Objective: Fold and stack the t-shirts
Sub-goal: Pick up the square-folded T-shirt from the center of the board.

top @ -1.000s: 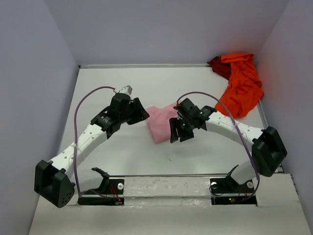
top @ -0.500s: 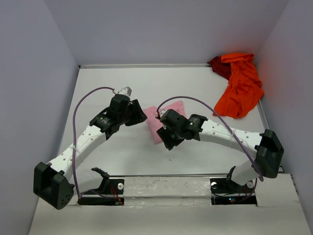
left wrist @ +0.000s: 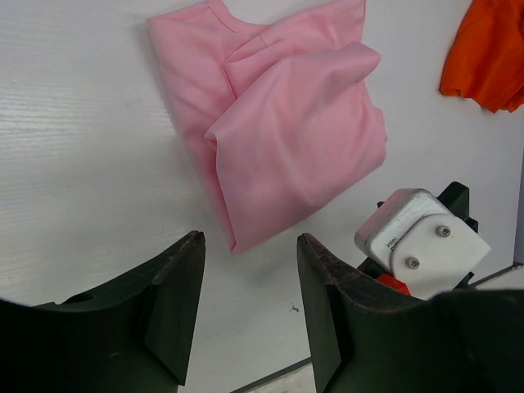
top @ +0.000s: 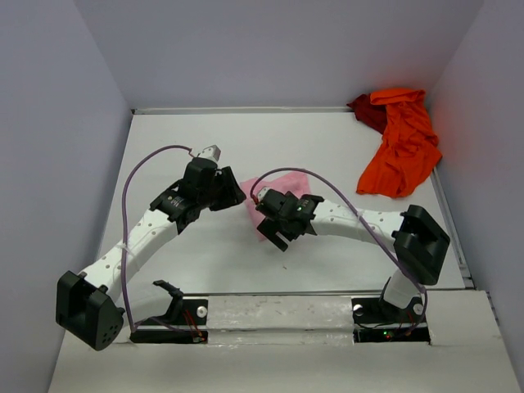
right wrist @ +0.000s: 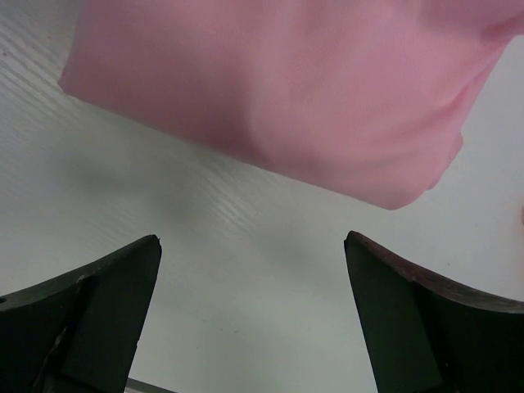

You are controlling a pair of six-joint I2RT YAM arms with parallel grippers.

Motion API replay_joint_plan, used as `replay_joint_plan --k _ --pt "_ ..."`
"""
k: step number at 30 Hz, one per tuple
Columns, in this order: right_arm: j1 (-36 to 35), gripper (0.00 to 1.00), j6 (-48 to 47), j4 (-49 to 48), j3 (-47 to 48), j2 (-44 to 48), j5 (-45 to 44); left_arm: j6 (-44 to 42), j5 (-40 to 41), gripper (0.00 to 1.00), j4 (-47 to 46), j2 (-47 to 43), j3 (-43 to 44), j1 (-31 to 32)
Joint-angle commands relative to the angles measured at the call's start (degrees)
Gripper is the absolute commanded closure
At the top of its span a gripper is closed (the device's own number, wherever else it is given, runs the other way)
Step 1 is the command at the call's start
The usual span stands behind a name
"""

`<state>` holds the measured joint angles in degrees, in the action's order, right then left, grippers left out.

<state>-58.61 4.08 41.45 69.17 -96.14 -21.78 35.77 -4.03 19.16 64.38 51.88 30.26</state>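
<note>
White table (top: 205,139) bears a pink t-shirt (left wrist: 286,123), largely hidden under the right hand (right wrist: 252,239).

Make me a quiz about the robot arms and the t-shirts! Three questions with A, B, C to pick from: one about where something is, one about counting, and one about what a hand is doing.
1. Where does the orange-red t-shirt lie?
A. At the far right corner of the table
B. At the near left corner
C. In the middle, between the arms

2. How many t-shirts are there?
A. One
B. Three
C. Five

3. What is the right hand doing?
A. Squeezing a t-shirt
B. Standing open, holding nothing
C. Shut tight on a cable

Answers:
1 A: the top view shows it heaped by the far right walls.
2 B: there is a pink t-shirt, the orange-red one, and a dark red t-shirt peeking out behind it.
3 B: its own camera shows it wide apart, with only bare table in the gap.
</note>
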Motion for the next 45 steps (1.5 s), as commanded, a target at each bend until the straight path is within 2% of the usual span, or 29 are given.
replay_joint_plan --k 1,7,11,20,29,35,36,37,43,44,45 --pt "-1.24 0.00 -3.46 -6.81 0.09 0.52 2.34 -1.84 0.69 0.41 0.70 -1.01 0.77 -0.03" --pt "-3.00 0.00 -7.85 -9.98 0.53 -2.21 5.78 -1.58 0.96 0.41 0.88 -1.89 0.24 -0.03" --pt "-3.52 0.01 -7.50 -11.39 1.14 -4.49 7.45 -1.14 1.04 0.41 0.97 -2.85 -0.46 -0.03" --pt "-4.06 0.06 -6.54 -13.32 4.40 -12.31 5.34 0.09 0.25 0.41 1.06 -4.09 -1.43 -0.03" --pt "-4.06 0.17 -5.31 -14.21 6.77 -15.83 3.32 1.32 -0.19 0.41 2.81 -7.69 -2.31 -0.11" --pt "-3.53 0.39 -4.69 -13.24 9.58 -16.80 3.15 2.02 -0.36 0.41 3.69 -10.15 -4.06 -0.03" --pt "-3.53 0.47 -4.69 -13.06 10.37 -16.89 3.32 2.11 -0.19 0.41 3.78 -10.41 -4.24 -0.03" --pt "-2.92 0.63 -4.52 -12.98 10.64 -16.89 3.41 2.20 -0.19 0.41 3.87 -10.59 -4.76 -0.11" --pt "-1.25 0.74 -4.25 -12.71 10.82 -16.63 3.67 2.46 0.08 0.41 3.34 -11.38 -6.35 -0.03" --pt "-1.24 0.81 -4.25 -12.71 10.73 -16.54 3.67 2.46 0.08 0.41 3.34 -11.38 -6.61 -0.03" --pt "-0.72 0.85 -4.25 -12.62 10.64 -16.19 3.50 2.46 0.25 0.41 3.17 -11.47 -7.14 -0.03"
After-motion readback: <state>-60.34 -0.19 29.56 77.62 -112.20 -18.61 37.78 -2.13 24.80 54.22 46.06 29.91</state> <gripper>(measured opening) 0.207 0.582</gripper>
